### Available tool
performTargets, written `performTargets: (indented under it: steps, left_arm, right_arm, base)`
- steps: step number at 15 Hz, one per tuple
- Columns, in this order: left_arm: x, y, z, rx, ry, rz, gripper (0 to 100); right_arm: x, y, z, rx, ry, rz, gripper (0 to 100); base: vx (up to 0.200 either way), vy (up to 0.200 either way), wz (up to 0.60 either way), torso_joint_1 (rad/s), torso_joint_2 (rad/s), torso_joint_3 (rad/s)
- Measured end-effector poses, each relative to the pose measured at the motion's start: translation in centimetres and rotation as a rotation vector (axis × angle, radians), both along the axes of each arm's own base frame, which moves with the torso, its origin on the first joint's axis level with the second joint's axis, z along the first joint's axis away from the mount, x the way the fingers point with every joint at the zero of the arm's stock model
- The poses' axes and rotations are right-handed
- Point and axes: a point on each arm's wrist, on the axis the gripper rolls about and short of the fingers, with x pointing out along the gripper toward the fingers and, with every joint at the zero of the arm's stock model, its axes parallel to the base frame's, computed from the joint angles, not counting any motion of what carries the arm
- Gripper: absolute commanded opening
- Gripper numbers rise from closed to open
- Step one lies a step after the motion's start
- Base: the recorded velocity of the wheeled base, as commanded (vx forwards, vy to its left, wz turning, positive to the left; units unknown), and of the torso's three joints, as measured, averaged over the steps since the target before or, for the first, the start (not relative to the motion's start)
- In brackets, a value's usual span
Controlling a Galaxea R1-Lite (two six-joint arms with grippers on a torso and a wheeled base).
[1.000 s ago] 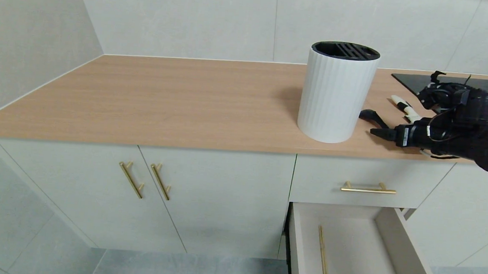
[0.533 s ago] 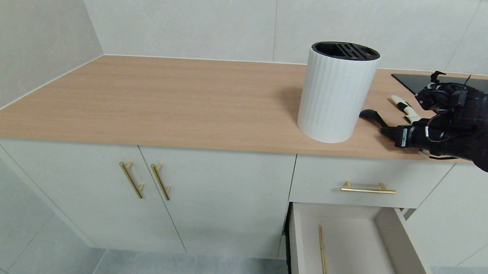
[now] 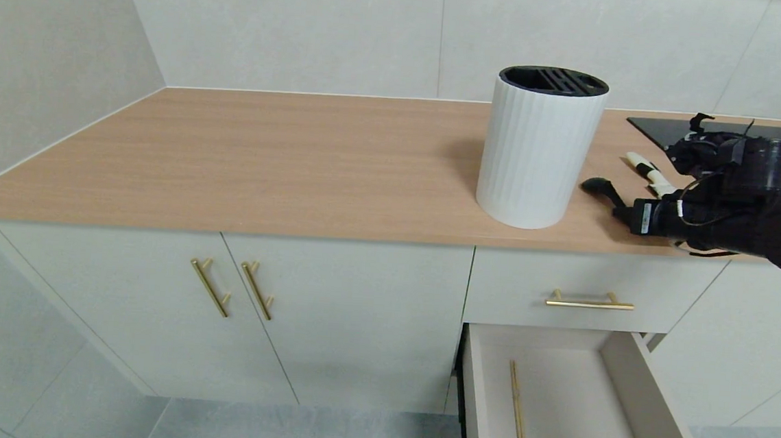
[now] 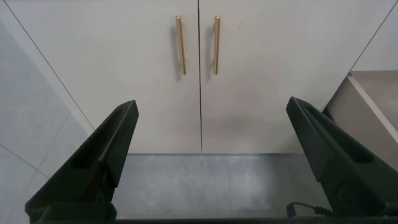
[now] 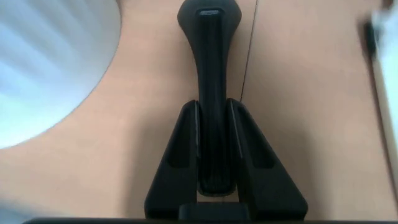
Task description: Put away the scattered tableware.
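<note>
The black handle (image 5: 209, 37), lying on the countertop (image 3: 298, 164) at the frame's right beside the white holder (image 3: 539, 154), is clamped along its slim shaft by the right gripper (image 5: 211, 112) and judged light, rigid and slippery; the left gripper (image 4: 210, 106) is seen with jaws apart.

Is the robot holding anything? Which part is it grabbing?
Yes. The right gripper is shut on a black utensil, pinching its handle, and the rounded end pokes out beyond it. The left gripper is open and holds nothing.
</note>
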Motion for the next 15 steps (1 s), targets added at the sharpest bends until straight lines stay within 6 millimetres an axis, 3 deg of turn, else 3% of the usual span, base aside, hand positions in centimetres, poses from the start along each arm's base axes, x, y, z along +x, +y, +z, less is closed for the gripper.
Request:
performTargets:
  steps: [4, 8, 11, 15]
  left_arm:
    - [0.0, 0.0, 0.0, 0.000, 0.000, 0.000, 100]
    - [0.0, 0.0, 0.0, 0.000, 0.000, 0.000, 100]
    - [0.0, 0.0, 0.0, 0.000, 0.000, 0.000, 100]
    - [0.0, 0.0, 0.0, 0.000, 0.000, 0.000, 100]
  right_arm:
    - [-6.4, 0.8, 2.1, 0.046, 0.134, -0.013, 0]
    - [-13.4, 0.7, 3.5, 0.070, 0.138, -0.010, 0]
    - [-18.2, 0.9, 2.4, 0.070, 0.158, 0.015, 0]
    - [-22.2, 1.2, 0.1, 0.062, 0.195, 0.055, 0]
  base:
    - [0.000, 0.000, 0.00, 0.000, 0.00, 0.000]
    - [0.000, 0.000, 0.00, 0.000, 0.00, 0.000]
    - [0.000, 0.000, 0.00, 0.000, 0.00, 0.000]
    - [0.000, 0.000, 0.00, 0.000, 0.00, 0.000]
